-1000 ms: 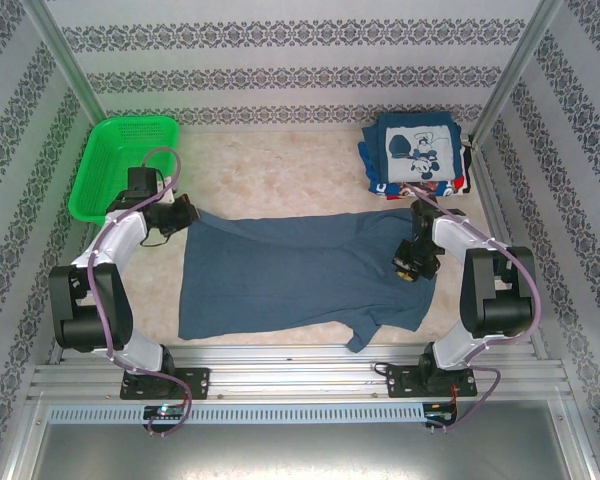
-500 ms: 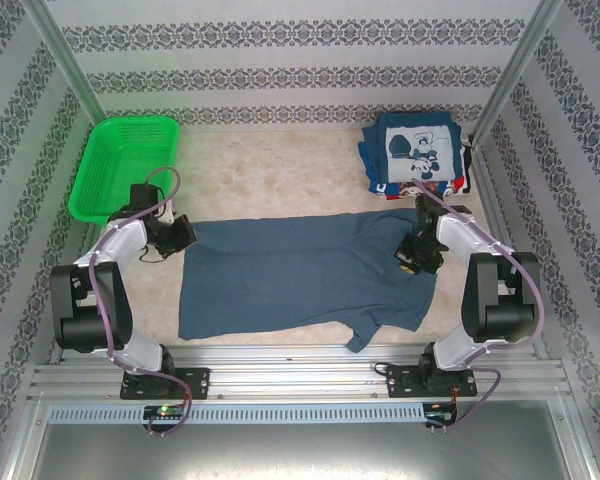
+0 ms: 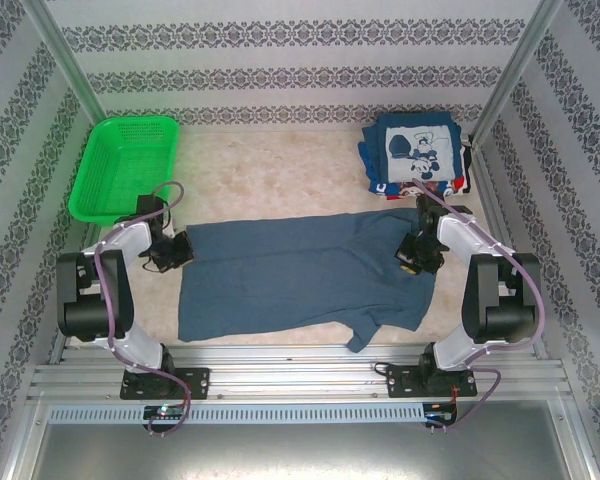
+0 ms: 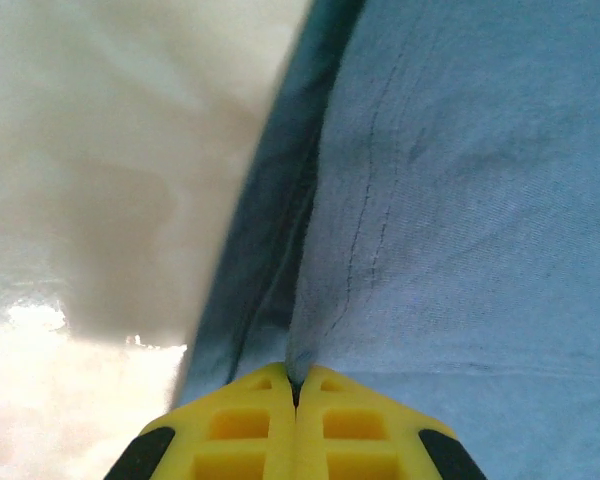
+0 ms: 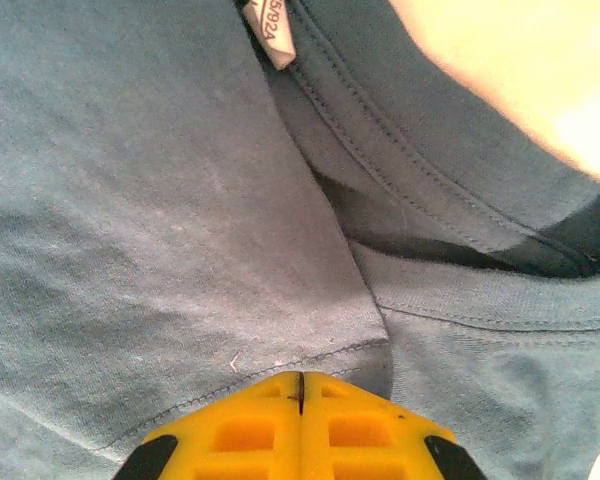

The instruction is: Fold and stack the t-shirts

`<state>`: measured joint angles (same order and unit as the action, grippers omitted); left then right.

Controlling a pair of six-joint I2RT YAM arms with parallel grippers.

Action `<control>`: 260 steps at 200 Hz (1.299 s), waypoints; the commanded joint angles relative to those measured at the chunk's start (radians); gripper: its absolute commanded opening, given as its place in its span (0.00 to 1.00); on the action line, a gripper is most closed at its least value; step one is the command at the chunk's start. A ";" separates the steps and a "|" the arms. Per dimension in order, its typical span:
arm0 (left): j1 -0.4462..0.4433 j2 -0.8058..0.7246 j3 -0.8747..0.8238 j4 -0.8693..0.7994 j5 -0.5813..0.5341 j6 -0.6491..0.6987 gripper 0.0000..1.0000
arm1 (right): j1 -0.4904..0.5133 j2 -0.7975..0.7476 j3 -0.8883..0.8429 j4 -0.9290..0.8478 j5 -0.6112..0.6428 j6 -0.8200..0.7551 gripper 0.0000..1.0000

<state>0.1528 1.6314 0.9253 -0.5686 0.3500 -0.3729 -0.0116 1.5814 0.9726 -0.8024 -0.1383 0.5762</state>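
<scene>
A slate-blue t-shirt (image 3: 290, 280) lies spread across the middle of the table. My left gripper (image 3: 183, 248) sits at the shirt's far-left corner. In the left wrist view its yellow fingers (image 4: 240, 430) are shut, with a ridge of the blue cloth (image 4: 460, 200) pinched between the tips. My right gripper (image 3: 410, 262) rests on the shirt's right end near the collar. In the right wrist view the gripper (image 5: 300, 378) is shut on a stitched hem of the shirt (image 5: 160, 200), beside the neck label (image 5: 270, 28). A stack of folded navy t-shirts with a mouse print (image 3: 415, 152) sits at the far right.
A green mesh basket (image 3: 123, 165) stands at the far left of the table (image 3: 280, 170). Patterned walls and metal posts enclose the sides and back. Both arm bases are bolted to the rail at the near edge.
My left gripper has moved toward the near edge, dragging the shirt's far-left corner with it. My right gripper shifted slightly away from the near edge, then stayed still.
</scene>
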 commanded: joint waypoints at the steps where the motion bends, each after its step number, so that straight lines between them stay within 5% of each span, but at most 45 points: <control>1: 0.013 0.035 0.035 0.002 -0.016 0.004 0.00 | -0.010 -0.009 -0.006 -0.016 0.016 -0.013 0.04; 47: 0.013 0.039 0.005 0.025 0.005 0.002 0.07 | -0.014 -0.012 -0.013 -0.019 0.029 -0.014 0.04; 57: 0.013 0.027 0.002 0.021 0.000 0.000 0.16 | -0.014 -0.016 -0.015 -0.025 0.029 -0.014 0.04; 79: 0.013 -0.035 0.013 -0.004 -0.004 -0.013 0.54 | -0.015 -0.048 -0.015 -0.038 0.004 -0.016 0.10; 133: -0.078 -0.283 0.073 -0.046 -0.017 -0.071 0.75 | 0.100 -0.189 0.021 -0.067 -0.118 -0.116 0.49; 148: -0.108 -0.318 0.064 -0.042 -0.017 -0.096 0.79 | 0.181 -0.162 0.065 -0.125 -0.054 -0.163 0.54; 152: -0.116 -0.325 0.062 -0.039 -0.017 -0.099 0.89 | 0.196 -0.152 0.075 -0.137 -0.039 -0.175 0.54; 162: -0.143 -0.337 0.062 -0.030 -0.021 -0.103 0.96 | 0.231 -0.121 0.091 -0.155 -0.018 -0.196 0.54; 208: -0.291 -0.334 0.077 0.054 -0.018 -0.102 0.97 | 0.349 0.055 0.162 -0.175 0.132 -0.236 0.54; 260: -0.310 -0.341 0.059 0.072 -0.048 -0.111 0.97 | 0.386 0.194 0.225 -0.169 0.267 -0.265 0.47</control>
<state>-0.1505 1.2980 0.9859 -0.5255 0.3275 -0.4774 0.3687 1.7290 1.1492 -0.9504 0.0231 0.3420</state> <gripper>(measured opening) 0.971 0.500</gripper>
